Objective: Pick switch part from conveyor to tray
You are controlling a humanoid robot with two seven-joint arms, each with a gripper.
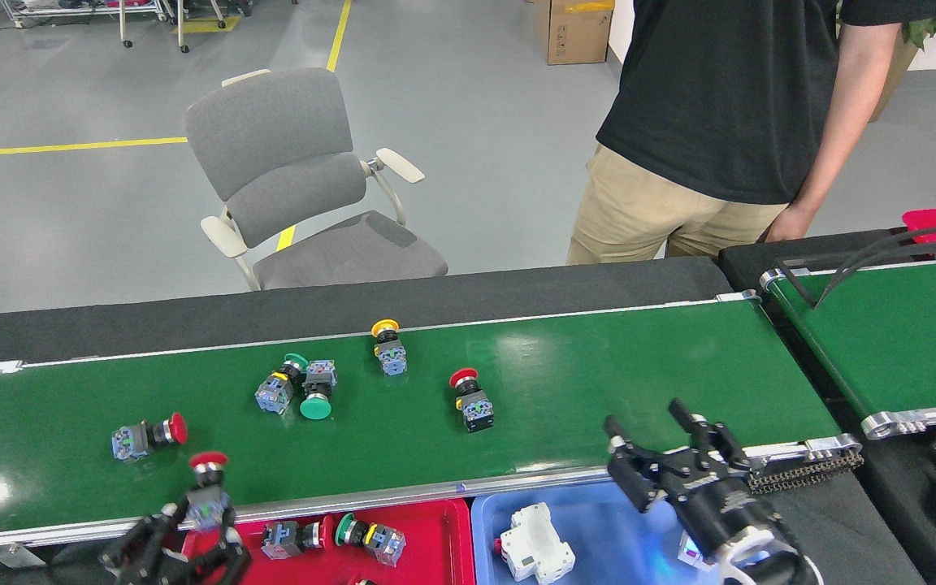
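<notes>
The conveyor (598, 390) carries several switch parts: a red one lying down (147, 437), a green pair (299, 387), a yellow one (387, 348) and a red one (473, 399). At the belt's near rail on the left, my left gripper (201, 522) is shut on an upright red-capped switch part (208, 490), right by the red tray (427, 540). That tray holds at least three switch parts (285, 537) (370, 536). My right gripper (647, 418) hangs open and empty over the belt's near edge, above the blue tray (598, 520).
A white block (535, 554) lies in the blue tray. A person in a black shirt (720, 97) stands behind the belt's right end. A shorter green belt (899, 341) adjoins on the right, a roller chain (809, 471) at the corner. A grey chair (305, 187) stands behind.
</notes>
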